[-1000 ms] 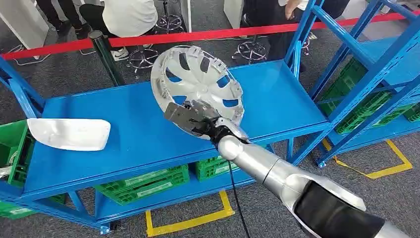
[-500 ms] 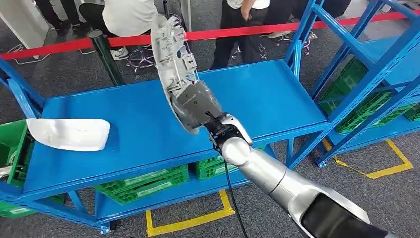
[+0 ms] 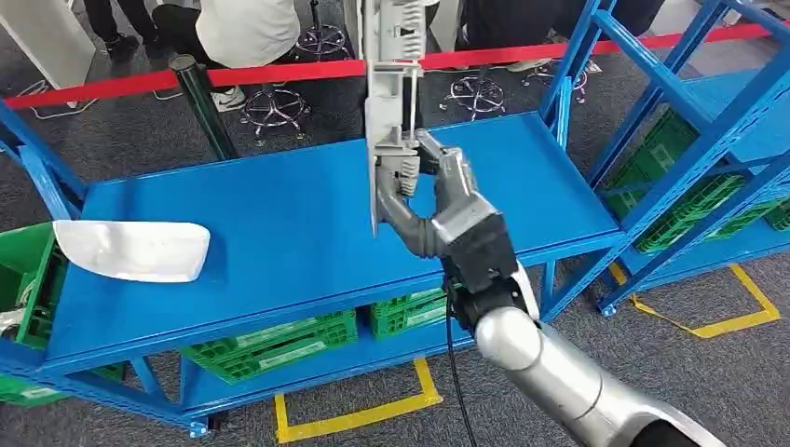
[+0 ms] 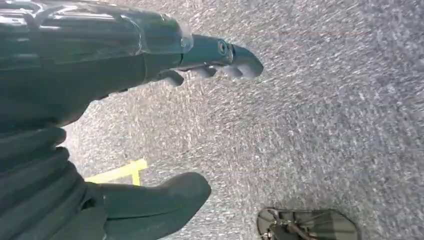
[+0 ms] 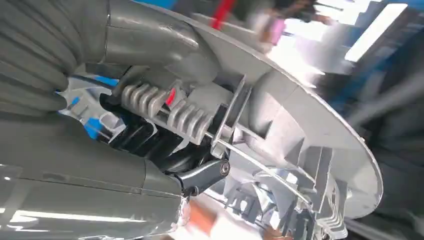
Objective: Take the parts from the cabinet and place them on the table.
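Observation:
My right hand (image 3: 445, 207) grips a silver wheel cover (image 3: 389, 102) by its lower rim, holding it upright and edge-on above the middle of the blue table (image 3: 279, 233). Close up, the wheel cover (image 5: 300, 150) shows its ribbed back side, with my right hand (image 5: 125, 145) clamped on the rim. A white curved panel (image 3: 130, 250) lies flat at the table's left end. My left hand (image 4: 150, 125) hangs over grey carpet with its fingers spread and nothing in it.
Blue shelving (image 3: 708, 121) with green crates (image 3: 689, 200) stands to the right. More green crates (image 3: 279, 340) sit under the table, one (image 3: 23, 279) at its left end. A red barrier tape (image 3: 233, 74) and a dark post (image 3: 200, 102) run behind, with people beyond.
My right hand has swung the wheel cover from face-on and tilted to upright and edge-on, raising it and moving it to the right over the table. The white panel has stayed put.

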